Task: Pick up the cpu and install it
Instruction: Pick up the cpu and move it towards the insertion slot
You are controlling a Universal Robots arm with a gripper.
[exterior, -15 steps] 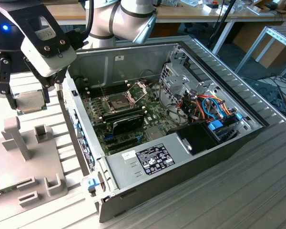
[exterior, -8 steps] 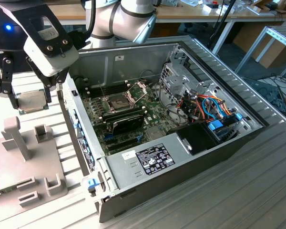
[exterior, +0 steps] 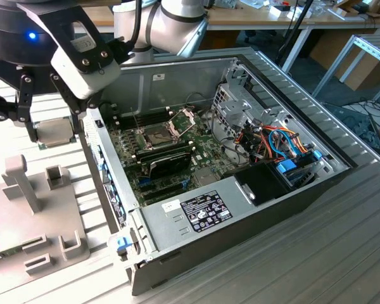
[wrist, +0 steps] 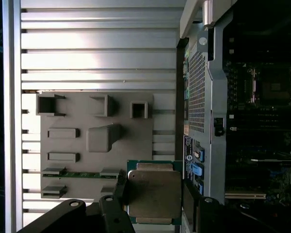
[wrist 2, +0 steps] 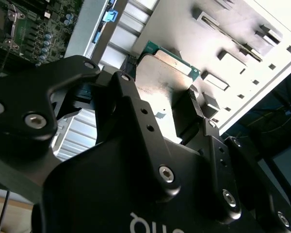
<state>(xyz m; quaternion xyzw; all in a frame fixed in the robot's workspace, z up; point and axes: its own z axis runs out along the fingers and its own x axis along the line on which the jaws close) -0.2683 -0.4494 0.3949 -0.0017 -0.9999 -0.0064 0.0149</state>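
gripper (exterior: 53, 126) clamped on cpu (wrist: 154, 193) outside the case (exterior: 253, 209), carry step; socket (exterior: 157, 135) is open, seating likely needs square alignment

An open computer case (exterior: 158, 85) is lying on a ribbed metal table (exterior: 316, 266). A grey holder plate (exterior: 47, 218) is sitting just beside the case, at the exterior view's left.

Grey cpu (wrist: 154, 194) in grip of end effector (wrist: 155, 190)

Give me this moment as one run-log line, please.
tool: shut on chip | place: outside computer case, by grey fixture plate | socket frame: open
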